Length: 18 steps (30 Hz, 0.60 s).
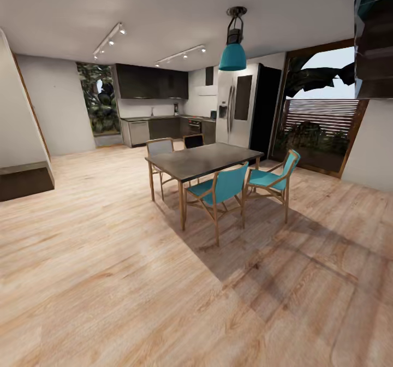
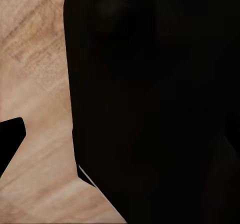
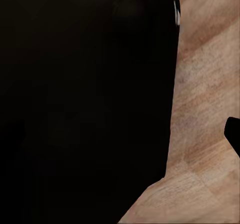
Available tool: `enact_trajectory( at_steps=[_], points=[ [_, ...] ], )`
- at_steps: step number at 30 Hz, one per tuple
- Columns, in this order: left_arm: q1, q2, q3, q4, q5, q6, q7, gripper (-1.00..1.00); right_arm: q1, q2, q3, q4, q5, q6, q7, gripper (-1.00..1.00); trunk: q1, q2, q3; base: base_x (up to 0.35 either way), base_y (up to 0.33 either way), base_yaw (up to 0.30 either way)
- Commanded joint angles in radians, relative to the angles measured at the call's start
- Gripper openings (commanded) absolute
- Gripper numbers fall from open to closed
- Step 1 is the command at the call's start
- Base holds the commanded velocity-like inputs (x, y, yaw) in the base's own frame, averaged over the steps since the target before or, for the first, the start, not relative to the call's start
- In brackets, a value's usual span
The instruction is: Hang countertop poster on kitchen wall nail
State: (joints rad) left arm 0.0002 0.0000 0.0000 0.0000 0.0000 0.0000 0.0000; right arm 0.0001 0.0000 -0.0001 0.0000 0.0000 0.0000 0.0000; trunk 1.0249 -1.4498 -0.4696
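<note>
Grippers first: I can't tell if either is released or clenched. My left wrist view is mostly a dark black body (image 2: pixel 155 104) close to the lens, with wood floor (image 2: pixel 35 84) beside it; my right wrist view is the same, a black mass (image 3: pixel 85 104) against floor planks (image 3: pixel 205 84). No fingertips I can make out in either.

Head view: I'm standing on a light wood floor (image 1: pixel 109 279) in an open room, well apart from the kitchen. The kitchen countertop (image 1: pixel 158 118) is far off at the back wall, a dark slab with its long axis running across the view, then turning along the side toward the fridge (image 1: pixel 236 110). Dark upper cabinets (image 1: pixel 150 81) sit above it. The poster is too small or hidden at this range; I can't pick it out on the counter, so no orientation to give.

Between me and the kitchen stands a dark dining table (image 1: pixel 204 159), long axis angled away toward the right. Two teal chairs (image 1: pixel 218 189) are on its near side, and more chairs on the far side. A teal pendant lamp (image 1: pixel 233 55) hangs above it. Large window (image 1: pixel 322 121) on the right, plants outside.
</note>
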Motion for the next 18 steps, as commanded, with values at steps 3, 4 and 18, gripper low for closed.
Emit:
enact_trajectory(
  at_steps=[3,4,18],
  points=[
    [0.017,-0.017,-0.002,-0.017,0.001,-0.017,0.0,1.0,-0.017,0.006,-0.003,-0.01,-0.005,-0.011,0.005,1.0,0.0,0.0,0.0,0.0,0.0,0.0],
    [0.023,-0.023,-0.002,-0.022,0.001,-0.023,0.0,1.0,-0.023,0.006,-0.003,-0.01,-0.005,-0.011,0.005,1.0,0.0,0.0,0.0,0.0,0.0,0.0],
    [0.024,-0.028,-0.002,-0.038,0.001,-0.023,0.0,1.0,-0.035,0.006,-0.003,-0.01,-0.005,-0.011,0.005,1.0,0.0,0.0,0.0,0.0,0.0,0.0]
  ],
)
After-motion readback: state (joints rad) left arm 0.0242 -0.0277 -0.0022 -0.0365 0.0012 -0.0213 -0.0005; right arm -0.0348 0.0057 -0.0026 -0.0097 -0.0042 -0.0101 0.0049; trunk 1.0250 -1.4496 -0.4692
